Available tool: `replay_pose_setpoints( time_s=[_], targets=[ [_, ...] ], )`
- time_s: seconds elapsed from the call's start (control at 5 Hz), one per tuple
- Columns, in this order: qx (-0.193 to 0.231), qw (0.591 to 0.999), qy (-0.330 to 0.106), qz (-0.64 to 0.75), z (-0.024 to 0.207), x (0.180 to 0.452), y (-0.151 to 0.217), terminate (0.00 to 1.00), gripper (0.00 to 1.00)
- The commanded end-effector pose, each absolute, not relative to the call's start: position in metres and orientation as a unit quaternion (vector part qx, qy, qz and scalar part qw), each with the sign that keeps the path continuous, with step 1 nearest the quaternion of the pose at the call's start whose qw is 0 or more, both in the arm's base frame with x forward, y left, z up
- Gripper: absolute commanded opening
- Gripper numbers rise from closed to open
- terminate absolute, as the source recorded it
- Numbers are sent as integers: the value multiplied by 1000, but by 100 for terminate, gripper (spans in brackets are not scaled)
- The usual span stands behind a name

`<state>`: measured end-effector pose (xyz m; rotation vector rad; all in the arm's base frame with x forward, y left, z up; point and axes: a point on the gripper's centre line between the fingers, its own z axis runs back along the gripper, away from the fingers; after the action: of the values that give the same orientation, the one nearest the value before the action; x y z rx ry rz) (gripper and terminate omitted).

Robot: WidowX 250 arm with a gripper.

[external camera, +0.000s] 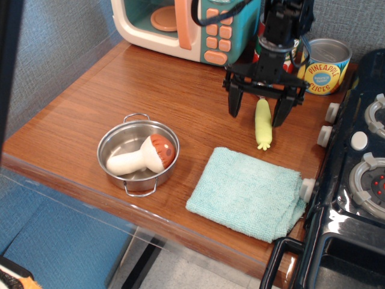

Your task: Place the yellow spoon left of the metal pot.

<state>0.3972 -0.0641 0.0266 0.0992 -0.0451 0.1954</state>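
Wood-grain tabletop fills most of the single view, with a grey-blue textured wall behind it and a dark toy stove along the right edge.

Upper middle: toy microwave, teal and cream with orange buttons. To its right, against the wall, a pineapple can; a second can next to it is mostly hidden by the arm.

Tool, upper right of centre: black, pointing down, fingers spread wide, gripping nothing. One finger stands left of the spoon and the other right of it, so the handle lies in the gap between them. Whether the fingertips touch the tabletop cannot be told.

Spoon lies flat, pale yellow smooth handle running toward the lower frame edge; its bowl end is hidden under the tool.

Pot, lower left of centre, well apart from the spoon. A toy mushroom lies tilted inside it, cap to the right.

Teal cloth, lower right of centre, flat, just below the spoon's handle tip.
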Motion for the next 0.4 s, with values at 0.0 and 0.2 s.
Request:
replay_pose_setpoints(
  time_s=[0.0, 0.2],
  targets=[
    [40, 991, -33, 120, 20, 401, -65, 0, 100],
    [51, 992, -40, 111, 17, 394, -65, 0, 0]
  ],
)
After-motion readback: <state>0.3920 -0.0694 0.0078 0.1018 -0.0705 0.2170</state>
